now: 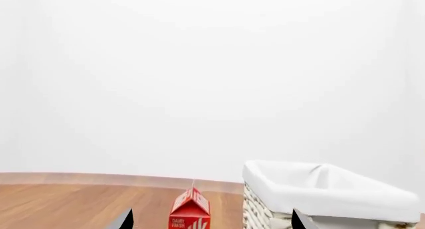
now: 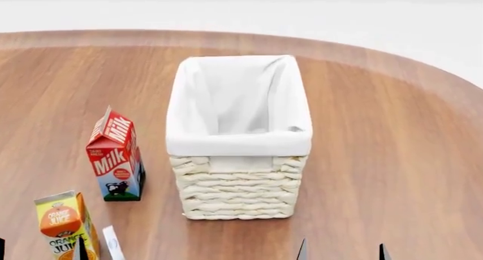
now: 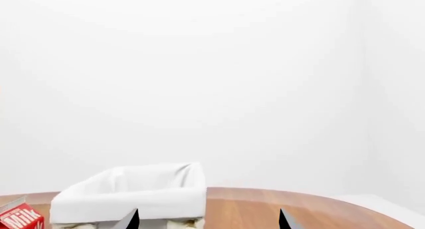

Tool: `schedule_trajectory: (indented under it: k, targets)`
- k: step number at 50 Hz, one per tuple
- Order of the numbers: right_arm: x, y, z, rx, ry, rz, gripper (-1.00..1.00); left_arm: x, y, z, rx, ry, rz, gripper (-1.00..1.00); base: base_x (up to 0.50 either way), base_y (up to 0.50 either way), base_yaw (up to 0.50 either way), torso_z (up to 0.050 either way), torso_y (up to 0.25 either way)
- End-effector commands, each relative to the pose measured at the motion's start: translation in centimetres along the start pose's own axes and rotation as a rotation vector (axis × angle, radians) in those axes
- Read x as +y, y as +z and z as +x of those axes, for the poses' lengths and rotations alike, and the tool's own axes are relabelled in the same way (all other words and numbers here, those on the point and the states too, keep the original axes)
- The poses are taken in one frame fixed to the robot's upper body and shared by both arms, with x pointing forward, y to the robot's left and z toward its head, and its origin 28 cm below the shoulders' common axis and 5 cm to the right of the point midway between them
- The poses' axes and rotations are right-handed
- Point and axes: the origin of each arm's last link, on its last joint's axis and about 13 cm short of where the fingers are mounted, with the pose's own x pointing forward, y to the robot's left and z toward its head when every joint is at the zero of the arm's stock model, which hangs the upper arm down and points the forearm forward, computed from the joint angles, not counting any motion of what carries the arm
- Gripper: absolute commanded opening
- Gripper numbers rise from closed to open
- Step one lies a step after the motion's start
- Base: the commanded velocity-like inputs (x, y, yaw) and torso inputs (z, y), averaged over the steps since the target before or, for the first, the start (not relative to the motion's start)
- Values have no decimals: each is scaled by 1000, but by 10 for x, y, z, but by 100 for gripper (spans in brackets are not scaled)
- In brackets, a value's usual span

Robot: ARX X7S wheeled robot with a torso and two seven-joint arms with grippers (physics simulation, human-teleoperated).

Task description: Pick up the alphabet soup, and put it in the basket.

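The basket (image 2: 238, 186) stands upright beside a milk carton (image 2: 115, 157); both grippers' fingers (image 3: 129, 220) spread apart, empty.

Much is cut off at the lower edges of the views.

In the head view the orange juice carton (image 2: 67, 226) loses its base at the bottom edge, and a thin white thing (image 2: 113, 243) beside it is too small to name. Of the left hand (image 1: 211, 220) and the right hand (image 3: 208, 220) only dark fingertips (image 1: 123, 220) show, so their grip cannot be judged. The milk carton (image 1: 190, 211) and the basket (image 1: 332, 189) are cropped in both wrist views. The basket floor is hidden by its lining.
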Motion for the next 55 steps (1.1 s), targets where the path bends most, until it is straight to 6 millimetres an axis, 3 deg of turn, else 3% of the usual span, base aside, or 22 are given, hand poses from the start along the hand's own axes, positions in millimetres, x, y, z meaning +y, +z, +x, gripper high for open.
schedule_trajectory:
  k: [1, 39, 55]
  targets:
    - [0, 0, 0, 0, -1, 1, 100, 0, 0, 0, -1, 0, -1, 100, 191, 0, 0, 0, 0]
    - [0, 0, 0, -8, 2, 27, 100, 0, 1, 0, -5, 3, 1, 100, 187, 0, 0, 0, 0]
    - [0, -2, 1, -5, 12, 11, 100, 1, 0, 0, -5, 5, 2, 100, 0, 0, 0, 0, 0]
